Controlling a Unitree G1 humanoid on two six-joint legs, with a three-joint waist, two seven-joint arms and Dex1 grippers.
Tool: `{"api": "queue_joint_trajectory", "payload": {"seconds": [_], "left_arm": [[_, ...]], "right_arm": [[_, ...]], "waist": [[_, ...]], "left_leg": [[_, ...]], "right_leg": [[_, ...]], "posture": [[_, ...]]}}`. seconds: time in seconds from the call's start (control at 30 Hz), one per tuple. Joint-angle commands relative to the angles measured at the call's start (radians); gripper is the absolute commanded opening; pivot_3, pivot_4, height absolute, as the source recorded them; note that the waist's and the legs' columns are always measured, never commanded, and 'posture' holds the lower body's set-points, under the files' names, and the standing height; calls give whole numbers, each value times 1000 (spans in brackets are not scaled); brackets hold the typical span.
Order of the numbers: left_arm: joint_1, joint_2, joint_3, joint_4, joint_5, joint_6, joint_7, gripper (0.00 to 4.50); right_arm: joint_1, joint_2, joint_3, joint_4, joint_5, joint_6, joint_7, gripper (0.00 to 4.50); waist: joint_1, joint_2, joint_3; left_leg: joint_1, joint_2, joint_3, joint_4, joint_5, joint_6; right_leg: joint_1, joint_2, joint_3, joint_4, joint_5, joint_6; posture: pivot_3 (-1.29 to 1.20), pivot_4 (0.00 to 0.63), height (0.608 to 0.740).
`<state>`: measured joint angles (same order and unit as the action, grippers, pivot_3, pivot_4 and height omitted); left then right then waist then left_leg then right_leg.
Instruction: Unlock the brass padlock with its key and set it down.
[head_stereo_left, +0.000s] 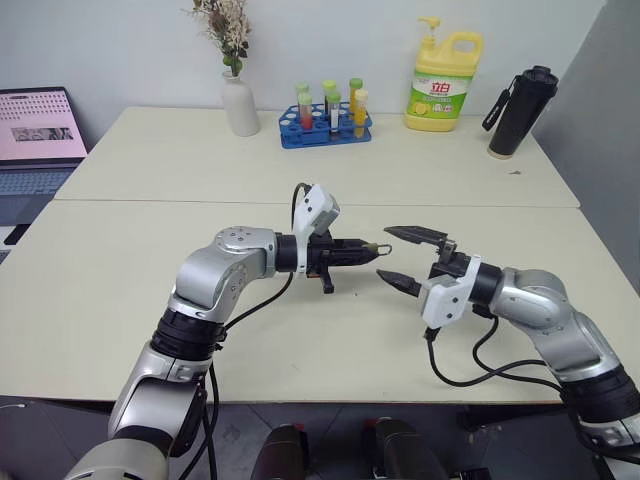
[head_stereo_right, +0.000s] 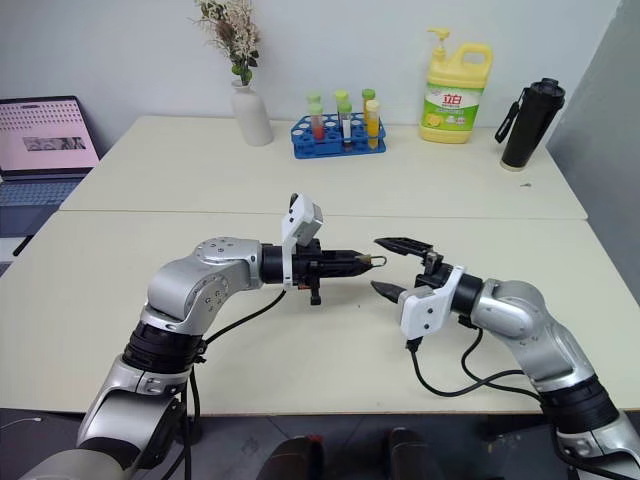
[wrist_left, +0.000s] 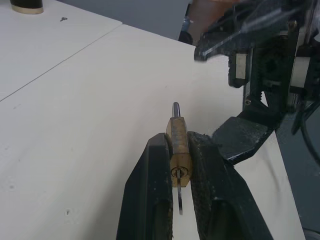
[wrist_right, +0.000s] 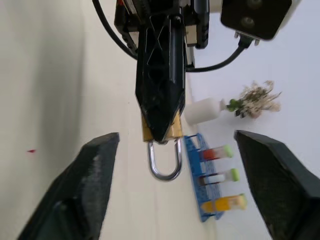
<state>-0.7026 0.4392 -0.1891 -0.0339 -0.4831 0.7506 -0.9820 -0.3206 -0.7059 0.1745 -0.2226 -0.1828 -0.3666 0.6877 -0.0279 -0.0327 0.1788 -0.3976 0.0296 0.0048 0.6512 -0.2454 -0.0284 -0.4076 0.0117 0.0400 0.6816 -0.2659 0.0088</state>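
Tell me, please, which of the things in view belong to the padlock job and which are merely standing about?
Job:
- brass padlock, clamped in the left gripper
- key, in the padlock's keyhole
- right gripper, jaws apart, facing the padlock

Standing about:
- vase of dried flowers
- test-tube rack
- yellow detergent bottle
- black flask
- laptop

The yellow detergent bottle (head_stereo_left: 444, 82) bears a label, seemingly Chinese characters.
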Motion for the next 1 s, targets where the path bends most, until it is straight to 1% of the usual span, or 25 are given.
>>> {"api": "queue_joint_trajectory", "payload": {"seconds": [0.03, 0.07, 0.13, 0.2, 0.27, 0.3, 0.37, 0.57, 0.6, 0.7, 0.83, 1.0], "left_arm": [[-29, 6, 22, -17, -19, -32, -41, 164], [-29, 6, 22, -17, -20, -34, -46, 164], [-37, 9, 21, -11, -31, -43, -85, 164], [-43, 11, 21, -5, -36, -51, -113, 164], [-49, 16, 16, 0, -33, -62, -137, 164], [-52, 17, 13, 3, -24, -74, -142, 164], [-55, 20, 9, 4, -11, -92, -150, 164], [-49, 35, 4, -17, -6, -112, -179, 164], [-46, 39, 1, -21, -2, -117, -182, 164], [-40, 46, 1, -33, -5, -118, -189, 164], [-35, 41, 9, -52, -13, -103, -175, 164], [-6, 64, -1, -103, -12, -116, -195, 164]], "right_arm": [[10, -22, -55, -83, 118, 86, 54, 3794], [13, -25, -58, -92, 132, 99, 64, 3794], [44, -56, -77, -169, 286, 260, 140, 3794], [63, -79, -89, -230, 394, 385, 189, 3794], [66, -87, -111, -300, 515, 512, 195, 3436], [64, -86, -120, -328, 578, 582, 194, 3196], [51, -85, -128, -357, 645, 672, 194, 2518], [-6, -66, -132, -354, 681, 756, 181, 253], [-14, -63, -130, -350, 682, 761, 182, 6], [-30, -51, -129, -342, 685, 776, 178, 0], [-40, -45, -118, -310, 658, 752, 195, 0], [-58, -32, -103, -267, 627, 726, 214, 0]], "waist": [[0, 0, 0], [0, 0, 0], [-1, 0, 0], [0, 0, 0], [-1, 0, 0], [-2, 0, 0], [-2, 0, 0], [-1, 0, 0], [-1, 0, 0], [-1, 0, 0], [-1, 0, 0], [-2, 0, 0]], "left_leg": [[0, 0, 0, 0, 0, 0], [0, 0, 0, 0, 0, 0], [0, 0, 0, 0, 0, 0], [0, 0, -1, 0, 0, 0], [0, 0, -1, 0, 0, 0], [0, 0, -1, 0, 0, 0], [0, 0, -1, 0, 0, 0], [0, 0, -2, 1, 0, 0], [0, 0, -2, 1, 0, 0], [0, 0, -1, 1, 0, 0], [0, 0, -1, 1, 0, 0], [0, 0, -1, 0, 0, 0]], "right_leg": [[0, 0, 0, 0, 0, 0], [0, 0, 0, 0, 0, 0], [0, 1, 0, 0, -1, 1], [0, 1, -1, 0, -1, 1], [0, 1, -1, 0, -1, 1], [0, 1, -1, 0, -1, 1], [1, 1, -1, 0, -1, 2], [1, 1, -2, 0, -1, 2], [1, 1, -2, 0, -1, 2], [1, 1, -2, -1, -1, 2], [1, 1, -2, -1, -1, 2], [1, 1, -1, -1, -1, 2]], "posture": [[0, 150, 740], [0, 150, 740], [0, 150, 740], [0, 150, 740], [0, 150, 740], [0, 150, 740], [0, 150, 740], [0, 150, 740], [0, 150, 740], [0, 150, 740], [0, 150, 740], [0, 150, 740]]}}
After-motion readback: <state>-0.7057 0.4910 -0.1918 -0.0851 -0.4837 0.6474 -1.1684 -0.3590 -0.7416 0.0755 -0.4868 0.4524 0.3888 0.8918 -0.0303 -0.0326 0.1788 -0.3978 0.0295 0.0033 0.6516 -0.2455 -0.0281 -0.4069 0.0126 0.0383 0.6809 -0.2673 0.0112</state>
